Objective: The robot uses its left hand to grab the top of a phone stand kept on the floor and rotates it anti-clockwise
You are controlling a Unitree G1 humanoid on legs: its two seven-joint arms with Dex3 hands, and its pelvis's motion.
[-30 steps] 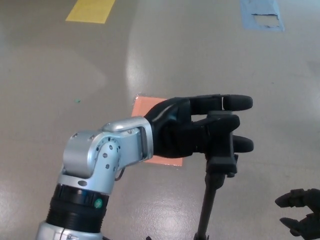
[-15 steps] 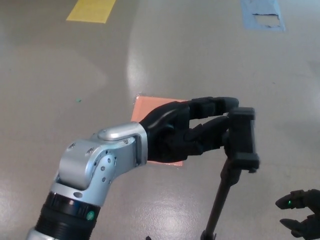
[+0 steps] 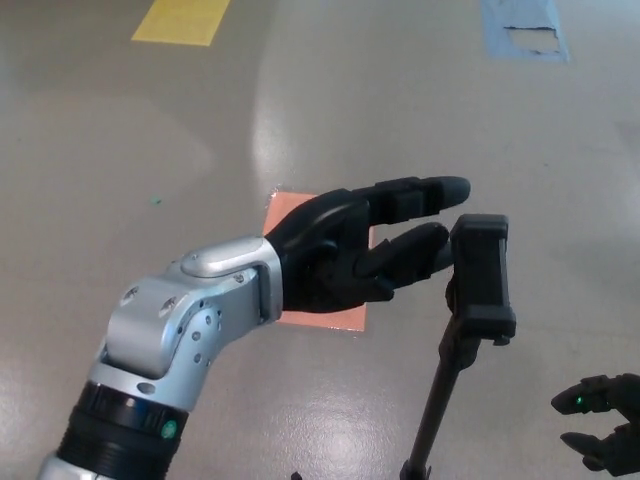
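So the one black phone stand with the clamp head on a thin pole point(image 3: 478, 285) sits at about 4 o'clock from the middle of the shot, pole running down out of the bottom edge, so the base isn't visible. The clamp looks turned edge-on to the camera, which I'd guess means the twist is mostly done.

Just at 9 o'clock of the clamp is the black left hand on the silver forearm point(image 3: 365, 245), fingers spread and holding nothing. Fingertips sit right beside the clamp; can't tell if the lower one touches it. My read is it's already let go and is drawing back from the stand.

Behind the hand there's one orange square patch point(image 3: 318, 312) on the grey glossy floor point(image 3: 150, 150), mostly covered by the palm.

Way down at 5 o'clock, the black right hand point(image 3: 600, 430) only peeks in at the corner, well apart from the stand and empty, fingers loosely apart.

Farther out: one yellow floor marking point(image 3: 182, 20) at 11 o'clock and one blue marking point(image 3: 524, 28) at 1 o'clock.
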